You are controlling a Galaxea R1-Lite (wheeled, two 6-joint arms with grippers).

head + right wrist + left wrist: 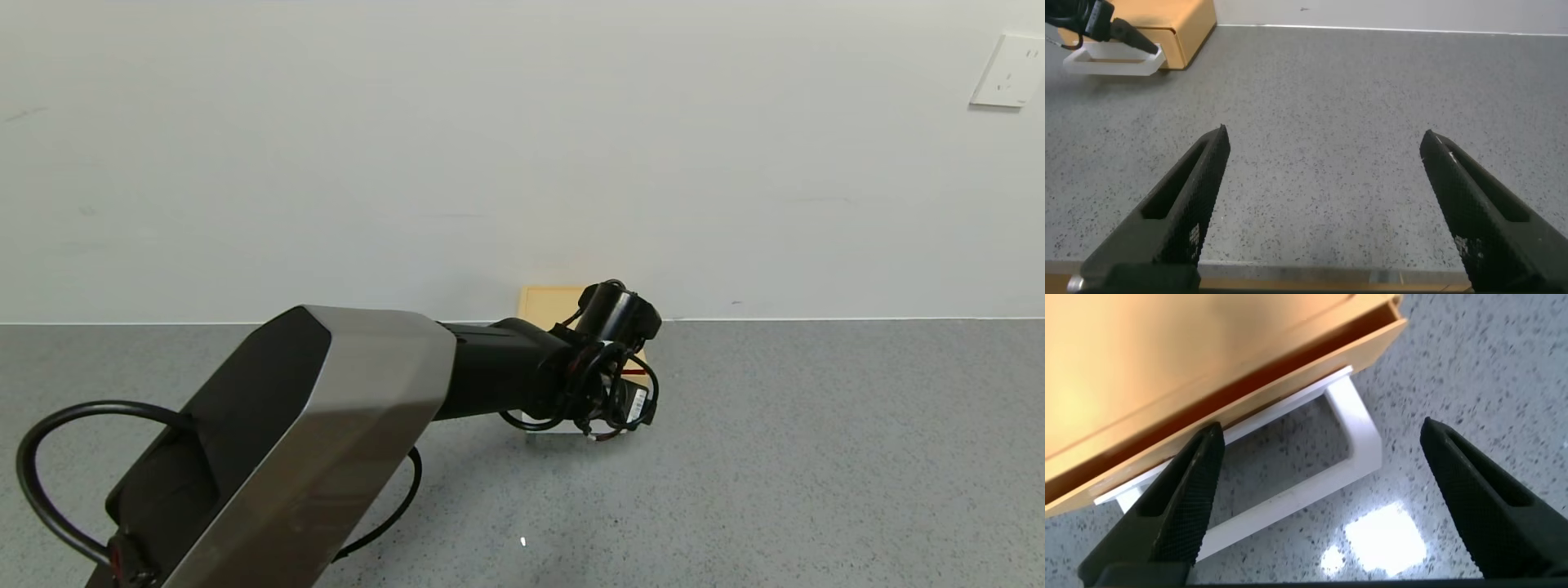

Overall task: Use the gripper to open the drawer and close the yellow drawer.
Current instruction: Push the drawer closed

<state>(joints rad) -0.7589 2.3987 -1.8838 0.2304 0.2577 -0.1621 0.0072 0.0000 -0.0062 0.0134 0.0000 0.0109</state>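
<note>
The pale-yellow drawer box (549, 304) stands on the grey table against the wall. My left gripper (624, 406) hangs over its front, hiding most of it in the head view. In the left wrist view the gripper (1321, 429) is open and holds nothing. Its left finger hangs over the white loop handle (1365, 443), the right one beyond the handle's right end, without touching it. A thin dark gap shows between the box body (1192, 351) and the drawer front. My right gripper (1323, 135) is open and empty, high over bare table, far from the drawer (1180, 33).
The grey speckled table (816, 449) reaches back to a white wall. A white wall socket (1009, 70) sits at the upper right. The left arm's silver-and-black link (310, 441) with a looping cable fills the near left.
</note>
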